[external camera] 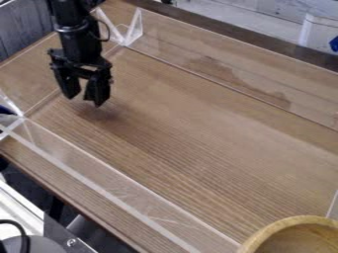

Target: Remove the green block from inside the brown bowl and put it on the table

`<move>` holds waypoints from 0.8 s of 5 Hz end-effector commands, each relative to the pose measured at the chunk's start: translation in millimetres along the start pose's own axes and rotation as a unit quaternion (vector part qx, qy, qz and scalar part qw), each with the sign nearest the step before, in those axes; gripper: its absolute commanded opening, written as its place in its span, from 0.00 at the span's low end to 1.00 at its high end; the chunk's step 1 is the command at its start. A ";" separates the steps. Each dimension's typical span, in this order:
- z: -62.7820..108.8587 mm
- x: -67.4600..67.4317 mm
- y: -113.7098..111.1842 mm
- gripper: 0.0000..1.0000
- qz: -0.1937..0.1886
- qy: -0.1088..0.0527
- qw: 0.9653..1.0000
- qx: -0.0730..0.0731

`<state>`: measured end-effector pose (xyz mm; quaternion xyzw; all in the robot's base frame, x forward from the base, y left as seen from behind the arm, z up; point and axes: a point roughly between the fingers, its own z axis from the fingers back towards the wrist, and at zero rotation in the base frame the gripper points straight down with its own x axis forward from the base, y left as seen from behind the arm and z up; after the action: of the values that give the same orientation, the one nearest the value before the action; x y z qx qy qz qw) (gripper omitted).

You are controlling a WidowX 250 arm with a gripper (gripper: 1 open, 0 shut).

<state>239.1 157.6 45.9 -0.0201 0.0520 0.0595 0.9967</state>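
Table [199, 119]: broad brown wood-grain top, filling most of view, edged by low clear plastic walls [79, 173]. Faint darker smudge on surface toward far right side. Brown bowl [294, 235]: light tan rim, cut off at bottom right corner, well apart from arm; inside of bowl partly in view. Green block: cannot be seen anywhere. Gripper [79, 94]: black, pointing down over table's far left part, jaws spread wide, nothing between them, small shadow just beneath.
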 end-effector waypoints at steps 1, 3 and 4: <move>38.9 9.1 -0.4 1.00 0.009 -0.053 0.998 0.012; 51.4 11.1 -7.4 1.00 0.003 -0.069 0.998 0.008; 46.9 14.6 -4.2 1.00 -0.008 -0.073 0.997 0.020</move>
<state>252.7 155.1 72.0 -0.0143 0.0105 0.0561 0.9983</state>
